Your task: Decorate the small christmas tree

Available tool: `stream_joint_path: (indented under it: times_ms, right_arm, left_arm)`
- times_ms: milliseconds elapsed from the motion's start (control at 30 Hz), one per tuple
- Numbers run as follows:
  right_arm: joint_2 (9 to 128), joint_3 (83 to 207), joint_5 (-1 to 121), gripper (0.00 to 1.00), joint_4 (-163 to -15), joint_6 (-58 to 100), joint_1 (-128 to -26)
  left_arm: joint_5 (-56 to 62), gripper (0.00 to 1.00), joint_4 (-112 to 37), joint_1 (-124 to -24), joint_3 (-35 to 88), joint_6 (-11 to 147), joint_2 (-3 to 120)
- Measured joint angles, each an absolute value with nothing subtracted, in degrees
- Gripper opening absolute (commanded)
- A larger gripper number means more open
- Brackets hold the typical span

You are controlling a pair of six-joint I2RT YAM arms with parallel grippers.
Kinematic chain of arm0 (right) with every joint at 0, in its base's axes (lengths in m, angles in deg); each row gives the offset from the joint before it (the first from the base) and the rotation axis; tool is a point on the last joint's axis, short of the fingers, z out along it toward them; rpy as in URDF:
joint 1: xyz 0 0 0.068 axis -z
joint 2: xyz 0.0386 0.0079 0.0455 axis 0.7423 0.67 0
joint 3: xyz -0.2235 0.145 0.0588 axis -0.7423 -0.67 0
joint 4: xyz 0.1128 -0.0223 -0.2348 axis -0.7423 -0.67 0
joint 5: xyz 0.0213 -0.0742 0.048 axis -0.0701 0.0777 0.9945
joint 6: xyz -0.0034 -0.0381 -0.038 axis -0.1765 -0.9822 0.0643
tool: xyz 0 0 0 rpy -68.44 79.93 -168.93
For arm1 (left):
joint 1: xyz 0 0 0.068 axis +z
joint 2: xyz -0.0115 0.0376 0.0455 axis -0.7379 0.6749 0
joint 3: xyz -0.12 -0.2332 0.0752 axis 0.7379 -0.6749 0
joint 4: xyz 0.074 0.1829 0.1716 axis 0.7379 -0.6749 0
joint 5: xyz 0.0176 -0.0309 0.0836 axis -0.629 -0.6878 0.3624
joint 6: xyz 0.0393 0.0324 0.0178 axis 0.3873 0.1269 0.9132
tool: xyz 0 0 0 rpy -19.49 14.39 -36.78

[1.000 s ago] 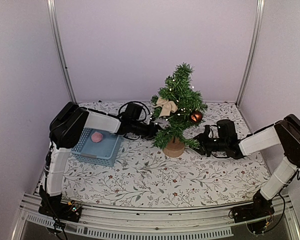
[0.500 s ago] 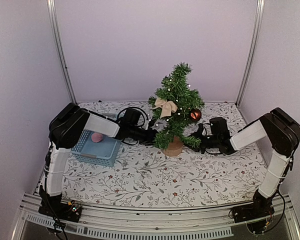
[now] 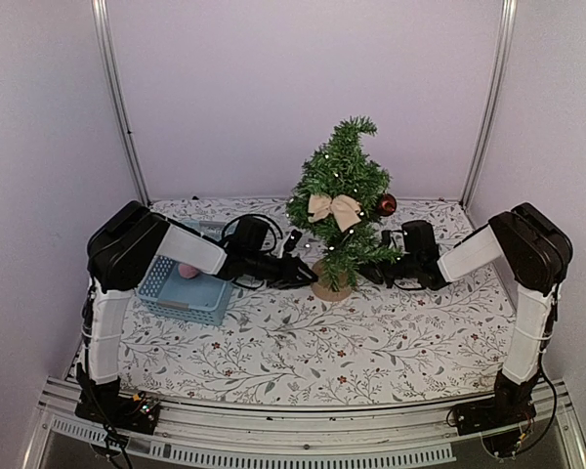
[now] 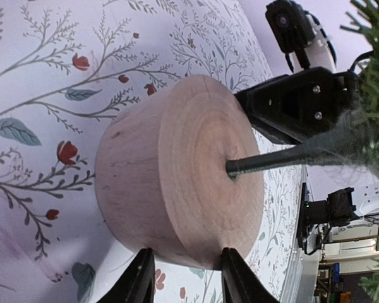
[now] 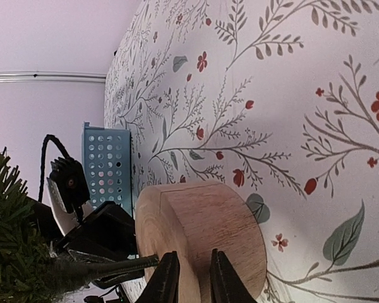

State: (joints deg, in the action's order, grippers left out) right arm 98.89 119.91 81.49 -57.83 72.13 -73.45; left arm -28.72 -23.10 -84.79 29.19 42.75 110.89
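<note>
The small christmas tree (image 3: 340,195) stands mid-table on its round wooden base (image 3: 331,284). It carries a tan bow (image 3: 334,207) and a red-brown ball ornament (image 3: 386,204). My left gripper (image 3: 301,273) lies low against the base's left side. In the left wrist view the left gripper (image 4: 186,281) is open, its tips at the rim of the base (image 4: 177,183). My right gripper (image 3: 369,270) is at the base's right side. In the right wrist view the right gripper (image 5: 192,281) has its jaws a narrow gap apart, against the base (image 5: 208,233).
A blue perforated basket (image 3: 176,293) with a pink ball (image 3: 188,271) in it sits left of the tree, and it also shows in the right wrist view (image 5: 106,164). Walls and metal posts close in the back and sides.
Both grippers have closed in on the base from either side. The tree has shifted slightly left and turned, so the bow now faces front and the ball ornament sits further right.
</note>
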Motion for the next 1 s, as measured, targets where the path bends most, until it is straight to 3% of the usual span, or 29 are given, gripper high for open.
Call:
stream_joint_path:
  times_ms: [233, 633, 1000]
  right_arm:
    - [102.65, 124.24, 82.43, 0.22, -57.0, 71.38, -73.38]
    - [103.46, 125.77, 84.29, 0.35, -57.7, 68.78, -69.78]
    - [95.26, 118.51, 83.96, 0.33, -59.04, 67.89, -67.11]
  left_arm:
    - [-29.25, 0.37, -18.12, -85.88, 24.6, 39.98, 109.47]
    - [-28.33, 0.38, -14.36, -85.49, 20.4, 38.4, 105.19]
    - [-26.32, 0.38, -15.06, -80.42, 23.42, 39.12, 104.49]
